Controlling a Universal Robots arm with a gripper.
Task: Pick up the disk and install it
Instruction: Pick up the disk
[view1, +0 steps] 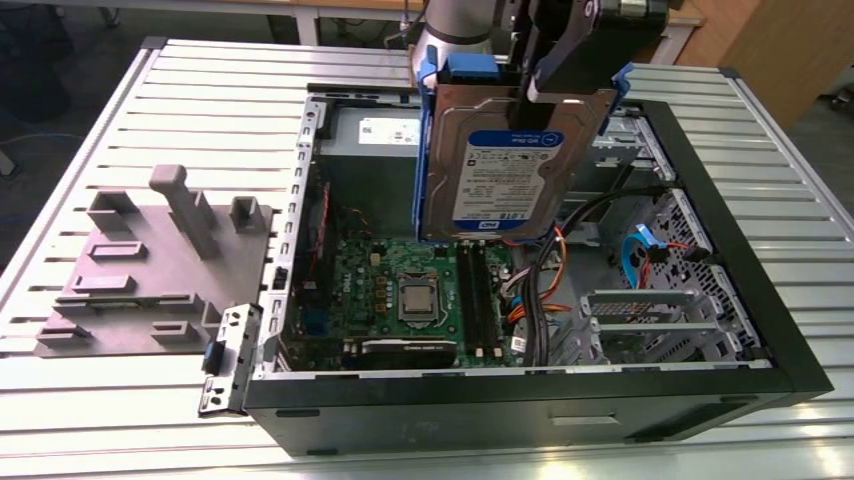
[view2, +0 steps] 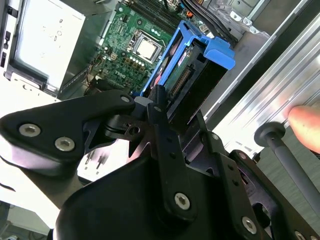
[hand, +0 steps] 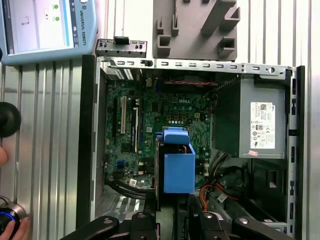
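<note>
Disk (view1: 497, 165) hangs on edge, clamped at its upper end between the jaws, label facing the exterior camera, blue side rails running down both long edges. It is lifted clear above the open computer case (view1: 534, 405), directly over the motherboard (view1: 407, 290) and touching nothing below. The case lies on its side on a slatted metal desk (view1: 754, 100). Judging by this, pickup is finished and the carry toward installation is in hand. Seating the disk would call for lining its rails up squarely with a bay, clear of the loose cables (view1: 554, 265).
</note>
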